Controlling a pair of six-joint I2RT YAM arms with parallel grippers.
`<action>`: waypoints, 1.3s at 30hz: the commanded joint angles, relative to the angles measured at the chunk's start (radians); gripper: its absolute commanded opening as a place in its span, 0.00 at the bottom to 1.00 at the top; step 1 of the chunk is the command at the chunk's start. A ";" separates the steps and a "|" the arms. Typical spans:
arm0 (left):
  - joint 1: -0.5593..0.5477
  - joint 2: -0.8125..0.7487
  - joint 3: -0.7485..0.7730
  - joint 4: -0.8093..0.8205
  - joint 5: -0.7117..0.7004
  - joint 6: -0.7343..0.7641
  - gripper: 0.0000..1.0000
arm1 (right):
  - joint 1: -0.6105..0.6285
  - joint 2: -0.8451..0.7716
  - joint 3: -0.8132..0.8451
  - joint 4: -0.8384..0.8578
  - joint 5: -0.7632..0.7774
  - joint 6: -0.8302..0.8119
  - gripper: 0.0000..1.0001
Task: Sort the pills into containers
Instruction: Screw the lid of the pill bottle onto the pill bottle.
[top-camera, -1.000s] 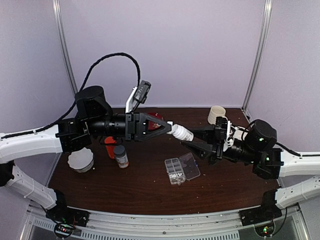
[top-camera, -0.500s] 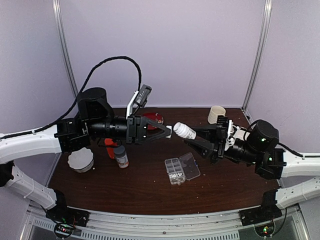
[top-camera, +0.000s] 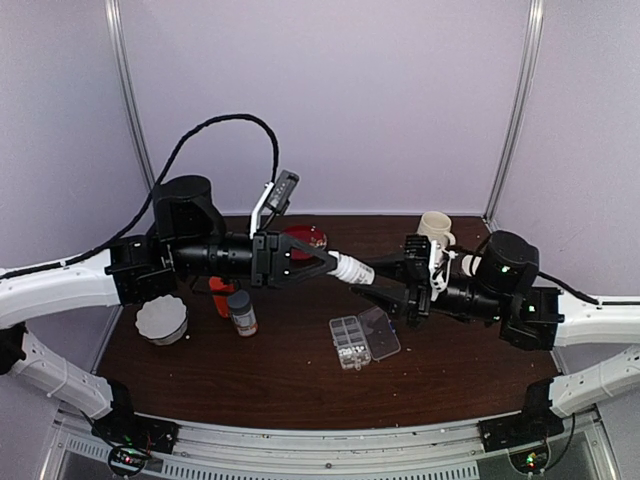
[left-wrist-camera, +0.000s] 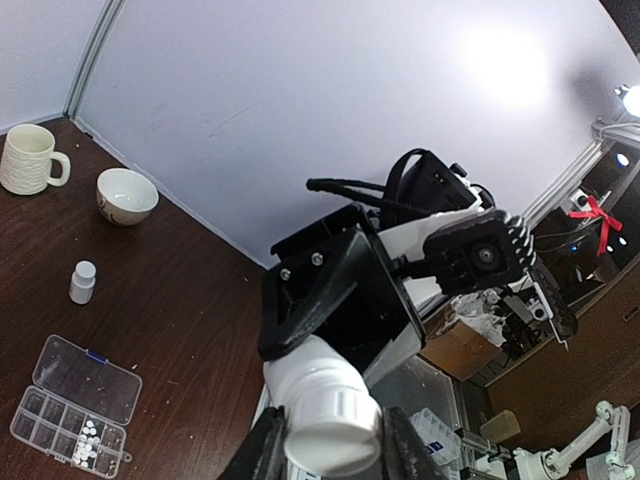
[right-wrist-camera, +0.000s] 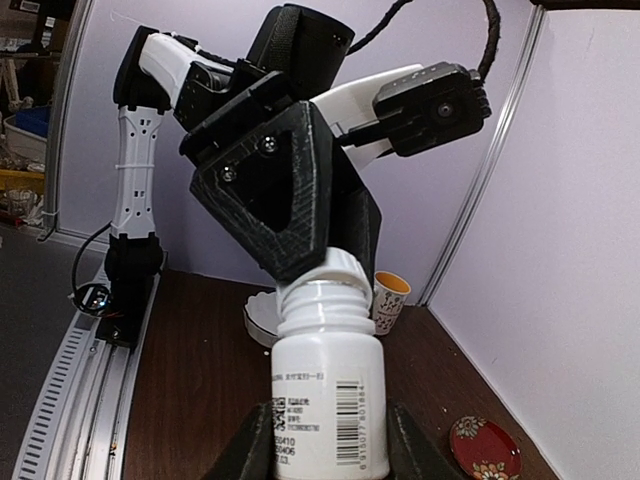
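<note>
Above the organizer box (top-camera: 364, 337), right gripper (top-camera: 386, 281) clamps the white bottle (top-camera: 358, 269); left gripper (top-camera: 333, 262) grasps its cap (left-wrist-camera: 323, 440). Recommended: twist coaxially, keeping the mouth raised.

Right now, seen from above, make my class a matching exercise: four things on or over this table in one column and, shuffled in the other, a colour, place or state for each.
Column one:
1 white bottle
2 organizer box
3 mug
4 small dish

Column two:
A red
B lying open
C lifted in the air
D standing at the back right

Pairs: 1-C, 2-B, 3-D, 4-A
</note>
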 joint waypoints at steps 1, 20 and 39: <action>-0.010 0.000 0.006 0.013 0.013 0.028 0.03 | 0.004 0.047 0.065 -0.135 -0.024 -0.056 0.00; -0.011 0.075 0.109 -0.173 -0.003 -0.037 0.05 | 0.012 0.130 0.214 -0.337 0.014 -0.268 0.00; -0.012 0.116 0.193 -0.429 -0.220 0.075 0.04 | 0.022 0.155 0.291 -0.381 0.173 -0.153 0.00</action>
